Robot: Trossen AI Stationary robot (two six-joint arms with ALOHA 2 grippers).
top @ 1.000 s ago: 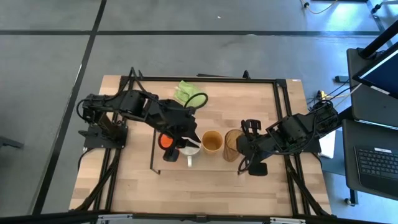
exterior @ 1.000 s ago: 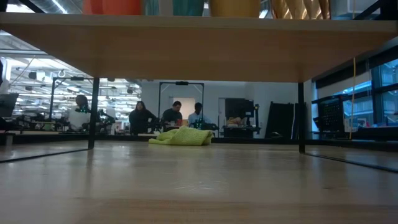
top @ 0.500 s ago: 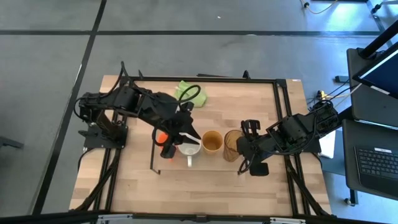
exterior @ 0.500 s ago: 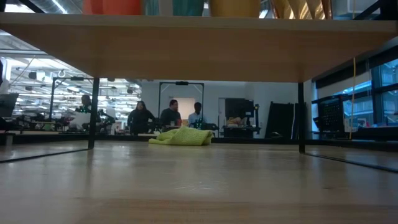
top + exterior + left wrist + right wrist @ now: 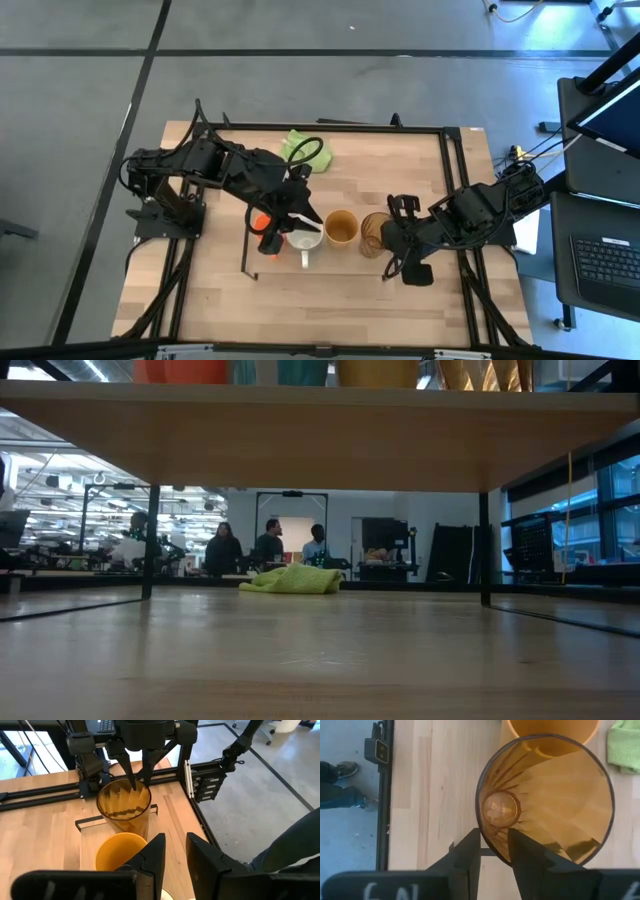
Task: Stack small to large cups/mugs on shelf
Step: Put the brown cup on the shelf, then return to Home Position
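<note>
Four vessels stand in a row on the shelf [image 5: 335, 262]: an orange mug [image 5: 260, 222], partly under my left arm, a white mug [image 5: 305, 242], a tan cup [image 5: 340, 228] and an amber tumbler [image 5: 375, 232]. Their bases show on the shelf board [image 5: 300, 430] in the low view. My left gripper [image 5: 175, 855] hovers above the white mug, narrowly open and empty. My right gripper [image 5: 494, 852] is partly open at the tumbler [image 5: 545, 800]. My right gripper straddles the tumbler's rim [image 5: 490, 847] on its side toward the table's right edge, one finger inside the tumbler and one outside. The fingers come slanting down from the table's right. The tumbler stands on the shelf beside the tan cup [image 5: 117, 852].
A green cloth [image 5: 298, 150] lies on the table's far side behind the shelf, and shows in the low view [image 5: 292, 580]. Black frame rails run along the table's edges. People sit in the room beyond the table.
My left gripper has risen from the white mug and drawn a little toward the table's far edge, leaving the mug on the shelf. The tumbler at my right gripper still stands on the shelf.
</note>
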